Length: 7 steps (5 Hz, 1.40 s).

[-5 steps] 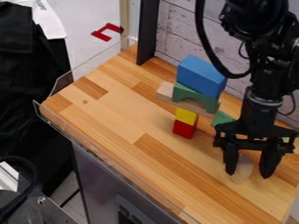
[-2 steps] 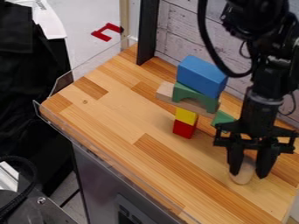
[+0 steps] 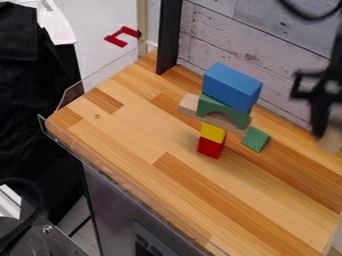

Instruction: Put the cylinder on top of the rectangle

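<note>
Gripper (image 3: 330,135) clenched around the pale cylinder (image 3: 331,142), at the view's right edge.

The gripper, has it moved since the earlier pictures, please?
Yes. The gripper has moved up and right in the view, farther from the red block.

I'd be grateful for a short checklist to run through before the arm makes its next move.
1. Cylinder in the claw: ok.
2. Grip centred on the cylinder: cannot tell.
3. Top of the blue block free for placing: ok.
4. Claw above the blue block: not ok, it is off to the right side of the view.
5. "Rectangle" clearly meaning the blue block, not the pale plank: cannot tell.
</note>
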{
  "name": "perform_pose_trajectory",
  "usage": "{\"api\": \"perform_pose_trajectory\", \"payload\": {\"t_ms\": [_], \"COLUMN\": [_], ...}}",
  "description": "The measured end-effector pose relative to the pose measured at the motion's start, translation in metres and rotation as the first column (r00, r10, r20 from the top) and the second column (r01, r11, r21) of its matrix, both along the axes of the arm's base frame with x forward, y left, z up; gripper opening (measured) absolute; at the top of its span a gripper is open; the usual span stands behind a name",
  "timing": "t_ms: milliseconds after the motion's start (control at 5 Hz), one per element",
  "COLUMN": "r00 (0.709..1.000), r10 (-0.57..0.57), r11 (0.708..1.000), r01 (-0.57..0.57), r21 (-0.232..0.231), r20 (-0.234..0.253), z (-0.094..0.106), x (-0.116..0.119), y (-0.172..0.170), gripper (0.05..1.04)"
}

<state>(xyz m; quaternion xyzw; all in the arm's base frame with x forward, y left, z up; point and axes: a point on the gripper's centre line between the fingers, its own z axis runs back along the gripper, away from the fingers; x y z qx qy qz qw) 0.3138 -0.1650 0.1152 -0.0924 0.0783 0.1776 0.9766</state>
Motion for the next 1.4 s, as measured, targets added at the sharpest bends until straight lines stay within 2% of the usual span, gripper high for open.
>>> {"api": "perform_pose_trajectory", "payload": {"t_ms": [200,400,600,800,1000,1400], "r00": [1.0,0.993,0.985,0.976,0.969,0.971], "r10": [0.0,0.099,0.159,0.208,0.244,0.238], "r11": [1.0,0.995,0.987,0.978,0.97,0.971], "r01": [0.001,-0.096,-0.157,-0.208,-0.244,-0.237], "r21": [-0.024,-0.037,-0.033,-0.011,0.007,0.028], "r20": [0.028,0.069,0.071,0.065,0.031,-0.016], "z": [0.047,0.084,0.093,0.094,0.093,0.087], "x": [0.01,0.018,0.019,0.016,0.009,0.001], "y": [0.007,0.049,0.077,0.1,0.116,0.118], "gripper": [0.499,0.499,0.499,0.499,0.499,0.499]}}
